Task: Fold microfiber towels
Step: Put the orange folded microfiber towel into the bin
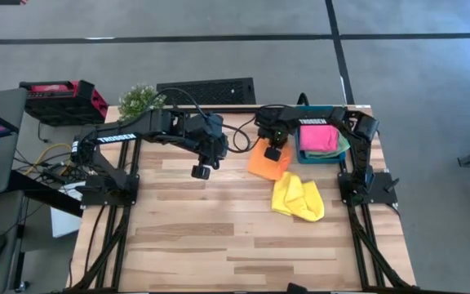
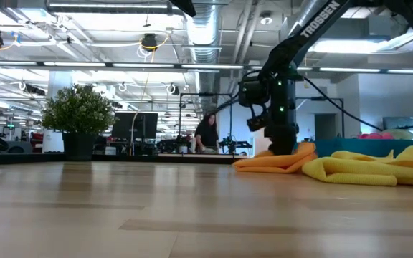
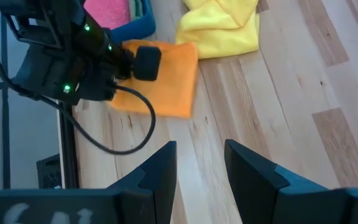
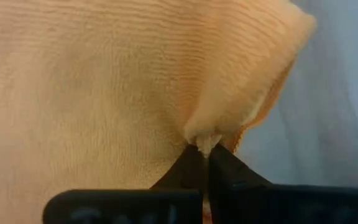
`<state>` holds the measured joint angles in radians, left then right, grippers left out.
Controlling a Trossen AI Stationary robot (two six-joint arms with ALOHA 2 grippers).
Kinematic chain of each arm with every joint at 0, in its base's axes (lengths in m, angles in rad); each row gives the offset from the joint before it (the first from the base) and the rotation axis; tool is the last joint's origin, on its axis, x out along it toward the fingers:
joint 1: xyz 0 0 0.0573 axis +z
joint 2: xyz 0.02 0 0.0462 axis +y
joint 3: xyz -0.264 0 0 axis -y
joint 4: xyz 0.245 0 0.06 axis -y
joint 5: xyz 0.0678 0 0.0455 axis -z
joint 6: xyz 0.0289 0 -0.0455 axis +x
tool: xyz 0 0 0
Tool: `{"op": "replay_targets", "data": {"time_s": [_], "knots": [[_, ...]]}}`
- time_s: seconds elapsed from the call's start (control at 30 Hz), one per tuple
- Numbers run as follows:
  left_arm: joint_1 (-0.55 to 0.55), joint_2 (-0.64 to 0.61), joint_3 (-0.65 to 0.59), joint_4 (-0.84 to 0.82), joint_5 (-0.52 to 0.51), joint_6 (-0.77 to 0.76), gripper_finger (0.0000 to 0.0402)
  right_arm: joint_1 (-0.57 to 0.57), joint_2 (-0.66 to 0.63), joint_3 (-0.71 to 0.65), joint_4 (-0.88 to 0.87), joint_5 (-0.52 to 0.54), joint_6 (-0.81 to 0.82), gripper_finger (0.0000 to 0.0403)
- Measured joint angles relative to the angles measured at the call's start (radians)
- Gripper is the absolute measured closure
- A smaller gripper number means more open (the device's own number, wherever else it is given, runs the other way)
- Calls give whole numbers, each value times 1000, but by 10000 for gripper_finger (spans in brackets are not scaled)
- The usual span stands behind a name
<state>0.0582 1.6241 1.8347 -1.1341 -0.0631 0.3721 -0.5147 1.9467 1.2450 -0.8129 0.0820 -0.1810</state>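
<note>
My right claw [image 4: 205, 151] is down on the orange towel [image 1: 268, 161] and pinched shut on a little fold of it; I can see the soft orange cloth bunched up right between my two dark fingers [image 4: 182, 169]; the towel lies near the far edge of the table [image 1: 219, 237], over toward the right side, and it is flat except where I pinch it.

The yellow towel [image 1: 298, 198] lies just beside the orange one, a bit nearer the front edge and nearer the right edge; it is all crumpled in a soft heap; from the low view I cannot tell if the two towels touch.

The teal bin [image 1: 333, 153] sits at the far right corner of the table; the pink towel [image 1: 319, 137] is inside it, folded, on top; a bit of the green towel [image 1: 344, 148] peeks out under the pink one.

My left claw [image 1: 201, 171] hangs over the bare wood near the far edge, about in the middle of the table, well apart from the towels; its fingers [image 3: 160, 167] are spread apart and hold nothing; the wood shows in the gap between them.

A small green plant [image 1: 140, 100] stands by the far left corner of the table; far behind the table, a person [image 2: 206, 133] sits in the room.
</note>
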Motion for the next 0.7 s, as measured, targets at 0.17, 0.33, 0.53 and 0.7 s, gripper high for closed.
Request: {"op": "replay_targets", "data": {"time_s": [0.17,0.33,0.53,0.7], "knots": [[-1,0,0,-1,0,0,274,11,-5,34,-60,109,-3,390],[-1,0,0,-1,0,0,274,15,-11,62,-107,172,-12,397],[-1,0,0,-1,0,0,274,35,-88,82,-128,210,-33,393],[-1,0,0,-2,0,8,274,33,-177,83,-205,239,30,397]]}}
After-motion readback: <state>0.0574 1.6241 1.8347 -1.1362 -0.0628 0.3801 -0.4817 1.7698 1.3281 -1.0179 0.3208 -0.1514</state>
